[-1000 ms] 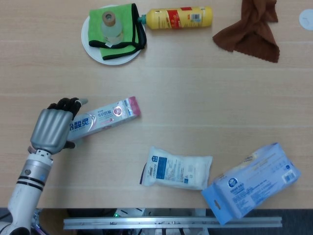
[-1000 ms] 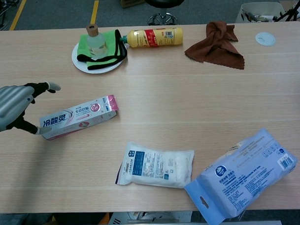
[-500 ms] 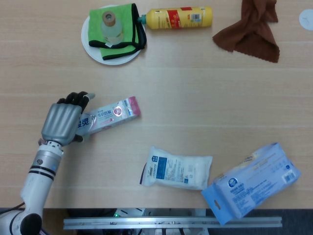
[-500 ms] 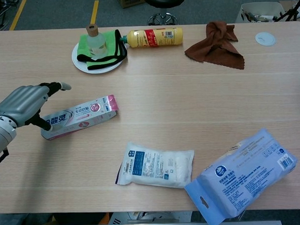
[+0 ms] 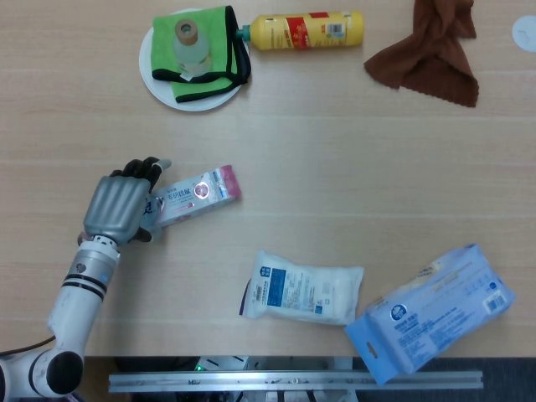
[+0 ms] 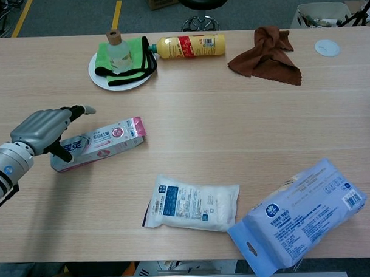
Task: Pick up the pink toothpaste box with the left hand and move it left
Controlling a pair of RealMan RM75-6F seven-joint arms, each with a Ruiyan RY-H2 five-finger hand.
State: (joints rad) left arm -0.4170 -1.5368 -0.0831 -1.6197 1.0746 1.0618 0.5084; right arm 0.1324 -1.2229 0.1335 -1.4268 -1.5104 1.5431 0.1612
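Observation:
The pink toothpaste box [image 5: 198, 194] [image 6: 106, 141] lies flat on the wooden table, its pink end pointing right. My left hand [image 5: 121, 205] [image 6: 43, 128] hovers over the box's left end, palm down, fingers apart on the far side and thumb on the near side. Its fingers are not closed around the box, and I cannot tell whether they touch it. My right hand is in neither view.
A white plate [image 5: 159, 86] with a green cloth and a small bottle sits at the back left, a yellow bottle [image 5: 306, 31] beside it. A brown cloth [image 5: 431, 54] lies back right. A white pack [image 5: 303, 287] and a blue pack [image 5: 431, 311] lie near the front edge.
My left hand has moved right, from beside the box's left end to over it. The box has not moved.

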